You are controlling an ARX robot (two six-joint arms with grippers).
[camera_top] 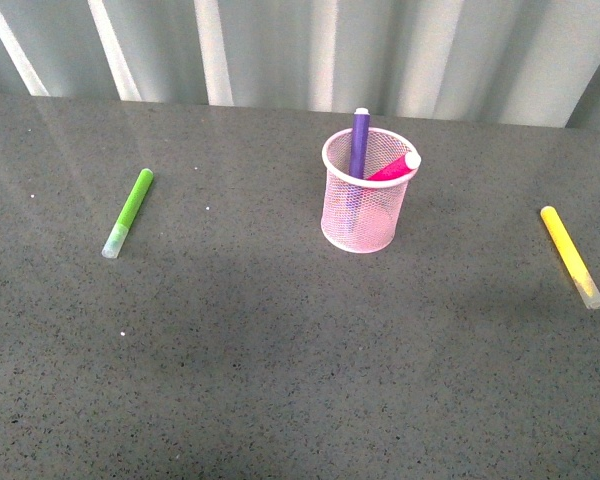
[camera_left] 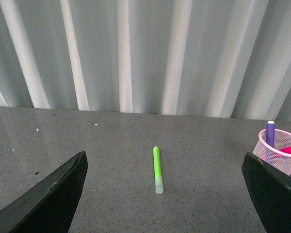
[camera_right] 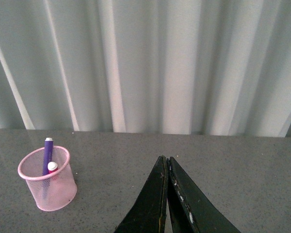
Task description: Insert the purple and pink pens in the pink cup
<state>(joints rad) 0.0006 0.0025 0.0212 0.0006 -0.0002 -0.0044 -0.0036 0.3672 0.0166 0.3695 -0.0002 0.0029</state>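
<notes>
Both pens sit in the cup, so we judge the task done.

We see the pink cup (camera_top: 364, 195) upright near the middle of the worktop (camera_top: 280, 380), with the purple pen (camera_top: 359, 143) standing almost straight and the pink pen (camera_top: 394, 168) leaning toward three o'clock against the rim. The green marker (camera_top: 128, 212) lies well off at nine o'clock, the yellow marker (camera_top: 571, 256) well off at three. Our left gripper (camera_left: 165, 194) has its fingers (camera_left: 53, 194) wide apart; our right gripper (camera_right: 166, 194) has them pressed together, holding nothing. No further move seems needed beyond keeping clear.
</notes>
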